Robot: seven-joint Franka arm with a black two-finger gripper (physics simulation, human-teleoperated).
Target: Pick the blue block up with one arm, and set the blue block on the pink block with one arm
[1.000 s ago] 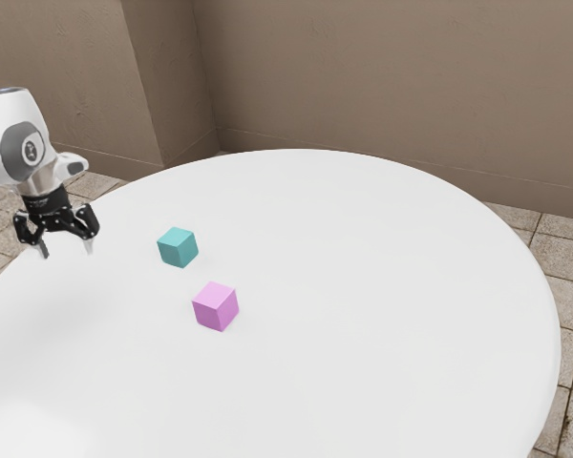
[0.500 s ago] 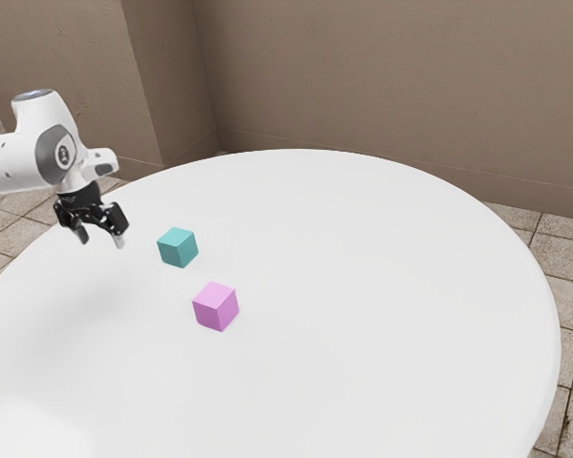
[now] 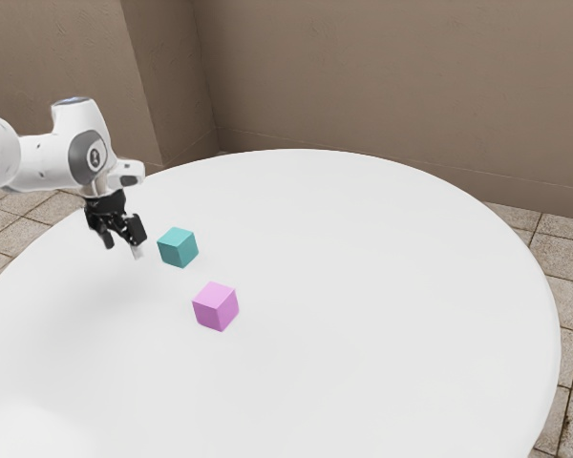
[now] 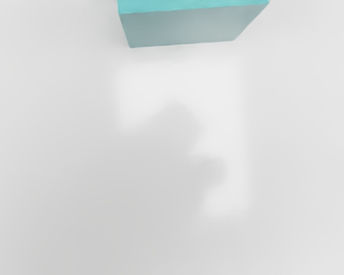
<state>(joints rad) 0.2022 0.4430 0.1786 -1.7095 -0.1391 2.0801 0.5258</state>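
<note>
A teal-blue block (image 3: 178,247) rests on the round white table (image 3: 382,286). Just in front of it and slightly toward the exterior view's right sits a pink block (image 3: 216,305), apart from it. My gripper (image 3: 120,242) hangs open a little above the table, just to the exterior view's left of the blue block, with nothing between its fingers. In the wrist view the blue block (image 4: 186,23) lies a short way ahead of my hand, with my hand's shadow on the table beneath.
The table's curved edge (image 3: 544,315) runs along the exterior view's right, with tiled floor (image 3: 563,248) beyond. Brown walls (image 3: 363,76) stand behind the table.
My arm has swung toward the exterior view's right, bringing the open gripper from the table's left edge to just beside the blue block. Neither block has moved.
</note>
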